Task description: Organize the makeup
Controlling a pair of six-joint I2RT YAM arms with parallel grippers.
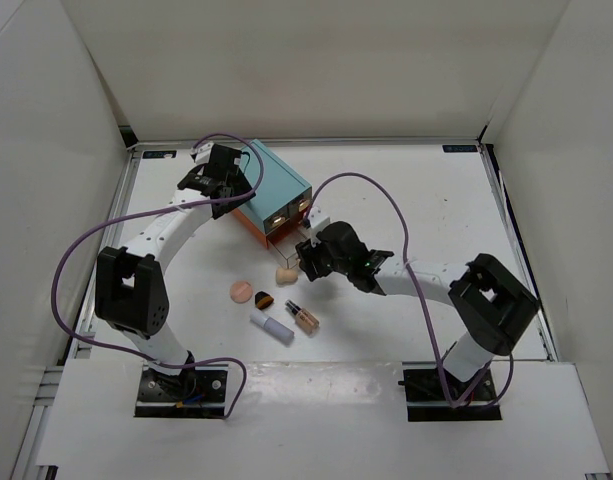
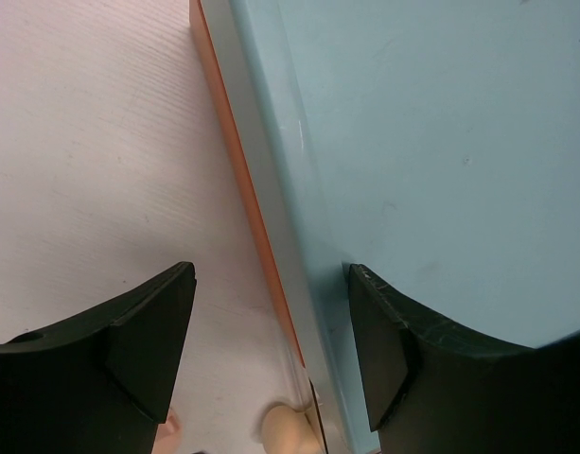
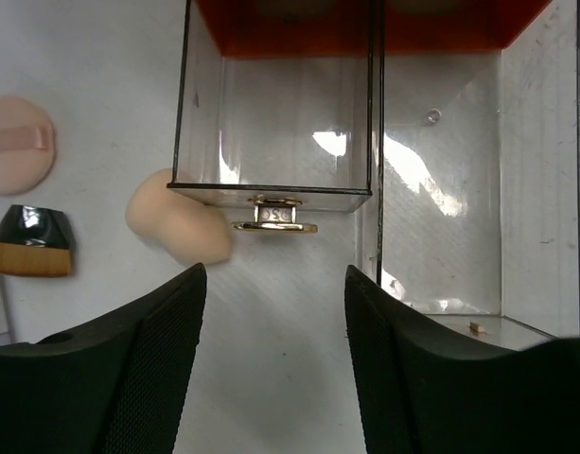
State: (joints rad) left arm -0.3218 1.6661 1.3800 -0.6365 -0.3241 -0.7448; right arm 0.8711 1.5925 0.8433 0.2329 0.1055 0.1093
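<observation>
Peach puff [image 3: 15, 142], cut by the right wrist view's left edge; beige sponge [image 2: 288, 430], cut by the left wrist view's bottom edge; teal box [image 2: 441, 142], running off top and right there; speck [image 3: 476, 327] in the right-hand clear drawer [image 3: 460, 236], too small to identify.

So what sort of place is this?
Probably a robotics test cell: plain white walls box in the table, the left arm and right arm are bolted at its near edge, and a peach puff lies near a teal drawer box.
</observation>
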